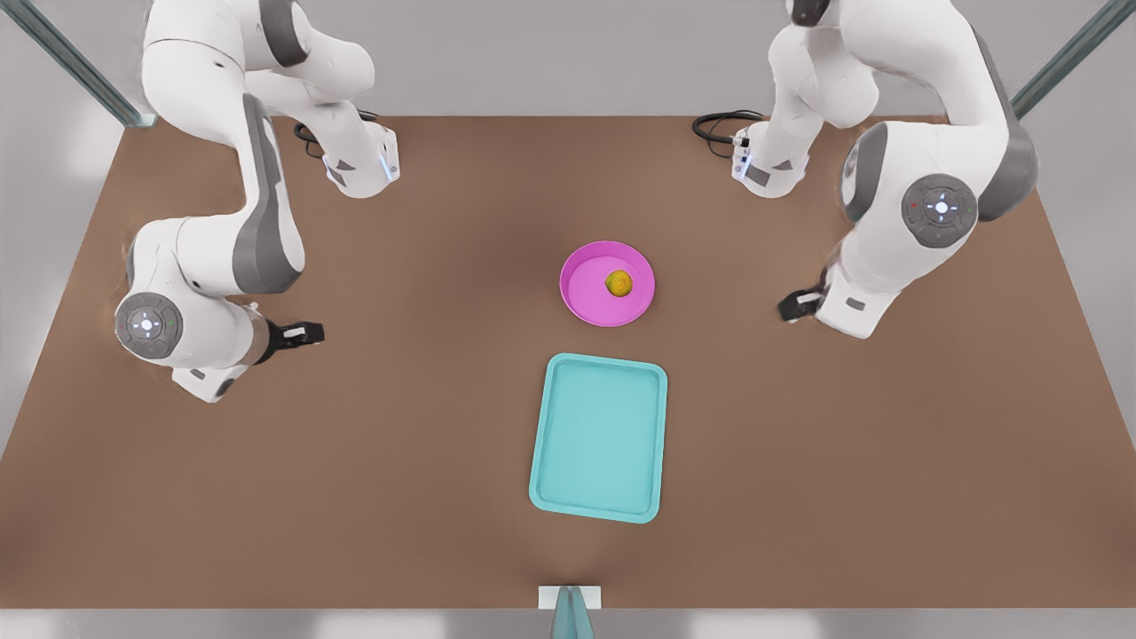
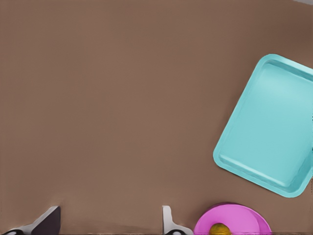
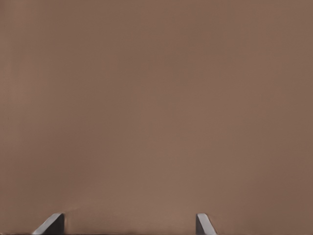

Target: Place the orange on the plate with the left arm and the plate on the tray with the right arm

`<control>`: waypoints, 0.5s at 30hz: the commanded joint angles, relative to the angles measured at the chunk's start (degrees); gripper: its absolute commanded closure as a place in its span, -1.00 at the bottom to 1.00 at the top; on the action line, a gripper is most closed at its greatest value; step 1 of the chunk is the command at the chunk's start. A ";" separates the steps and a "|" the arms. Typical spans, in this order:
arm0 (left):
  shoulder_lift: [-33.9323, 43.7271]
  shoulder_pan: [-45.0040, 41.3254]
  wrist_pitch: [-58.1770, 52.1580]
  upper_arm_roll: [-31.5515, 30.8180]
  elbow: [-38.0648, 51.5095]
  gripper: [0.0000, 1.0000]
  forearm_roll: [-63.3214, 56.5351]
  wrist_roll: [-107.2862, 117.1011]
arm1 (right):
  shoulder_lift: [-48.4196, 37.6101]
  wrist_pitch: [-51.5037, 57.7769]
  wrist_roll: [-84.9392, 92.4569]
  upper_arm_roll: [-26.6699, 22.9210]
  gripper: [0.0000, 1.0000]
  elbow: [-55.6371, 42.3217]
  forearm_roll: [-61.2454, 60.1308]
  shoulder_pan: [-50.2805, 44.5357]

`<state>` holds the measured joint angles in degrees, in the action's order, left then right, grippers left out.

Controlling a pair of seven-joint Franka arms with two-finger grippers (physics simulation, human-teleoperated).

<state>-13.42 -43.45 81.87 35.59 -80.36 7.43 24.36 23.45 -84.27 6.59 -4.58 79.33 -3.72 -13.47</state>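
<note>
Nearest, at the middle of the table's (image 1: 266, 497) near edge: a small white fitting (image 1: 569, 597) with a grey-teal post, cut off below and hard to identify.

Just beyond it, in the table's near half: the tray (image 1: 599, 435), bare inside, long side running near to far.

Farther, about the table's middle and just past the tray's far edge without touching it: the plate (image 1: 586, 293), with the orange (image 1: 619, 283) already resting in it, slightly off-centre.

Level with the plate, toward the front view's right edge: the left gripper (image 1: 796, 306), fingers spread and holding nothing, waiting.

Toward the front view's left edge, well apart from the plate: the right gripper (image 1: 302, 335), fingers likewise parted and empty over bare table.

Judged step: plate onto tray with the right arm.

- Best to approach low from the side and pinch the raised rim.
- Lift level and slowly so the orange cannot roll.
- Set down centred, since the plate looks only somewhat narrower than the tray.

Farthest: both arm bases with cables by the far edge; upper links cropped by the frame.
</note>
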 commanded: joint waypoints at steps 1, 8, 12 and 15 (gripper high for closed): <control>1.82 22.63 -13.14 -26.62 2.40 -1.00 -4.77 -6.79 | 3.61 -6.24 -0.70 0.01 -1.00 0.39 -9.01 -3.05; 0.85 33.78 -1.97 -36.30 1.26 -1.00 -6.73 -7.49 | -0.25 -39.21 -1.06 0.19 -1.00 21.57 -14.12 -23.18; 0.50 33.87 0.22 -36.30 1.35 -1.00 -6.47 -8.02 | -4.91 -47.56 -4.04 0.72 -1.00 33.70 -14.29 -28.10; -0.20 33.87 0.22 -35.86 1.35 -1.00 -6.12 -7.58 | -3.07 -50.29 -10.99 2.47 -1.00 35.72 -24.22 -29.60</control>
<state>-13.58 -9.61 81.57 -0.34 -79.03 1.31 20.06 20.43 -125.02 4.17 -2.40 114.32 -21.89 -43.04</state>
